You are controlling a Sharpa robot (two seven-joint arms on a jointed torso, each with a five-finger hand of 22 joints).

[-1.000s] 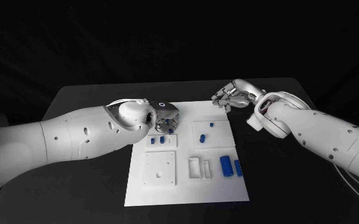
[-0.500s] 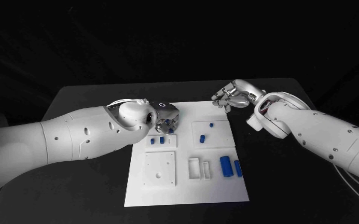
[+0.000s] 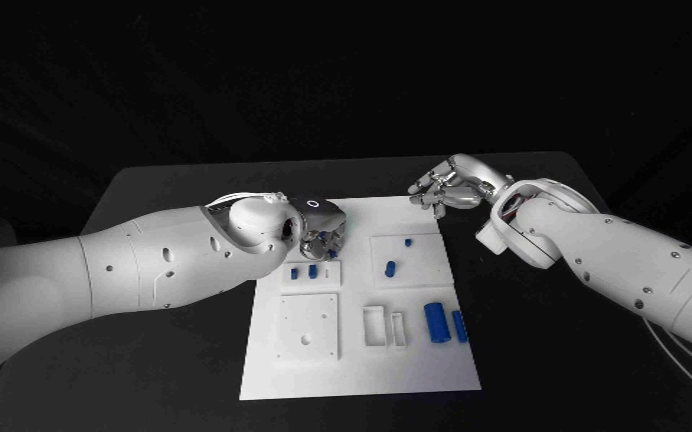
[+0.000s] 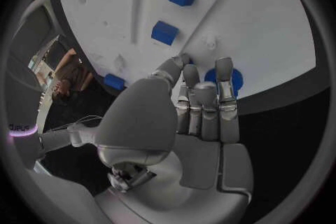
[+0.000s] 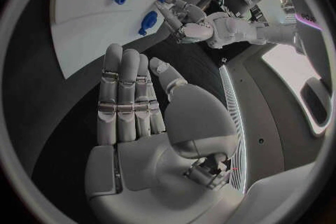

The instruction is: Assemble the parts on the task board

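The white task board (image 3: 361,372) lies mid-table. My left hand (image 3: 320,234) is down on its far left part, fingers close together. In the left wrist view the thumb and a fingertip pinch a small blue part (image 4: 235,78) near a plate's edge. Two small blue parts (image 3: 303,272) stand just in front of that hand, also seen from the wrist (image 4: 165,32). My right hand (image 3: 450,184) hovers off the board's far right corner. Its fingers (image 5: 122,95) are straight and hold nothing.
More blue parts are on the board: a small one (image 3: 408,241), an oblong one (image 3: 389,268) and two long cylinders (image 3: 444,322). A white raised plate (image 3: 310,324) and slotted blocks (image 3: 385,322) sit nearer me. Black table (image 3: 173,192) surrounds the board.
The left hand has shifted only a touch over the same spot on the board. The right hand has stayed where it was.
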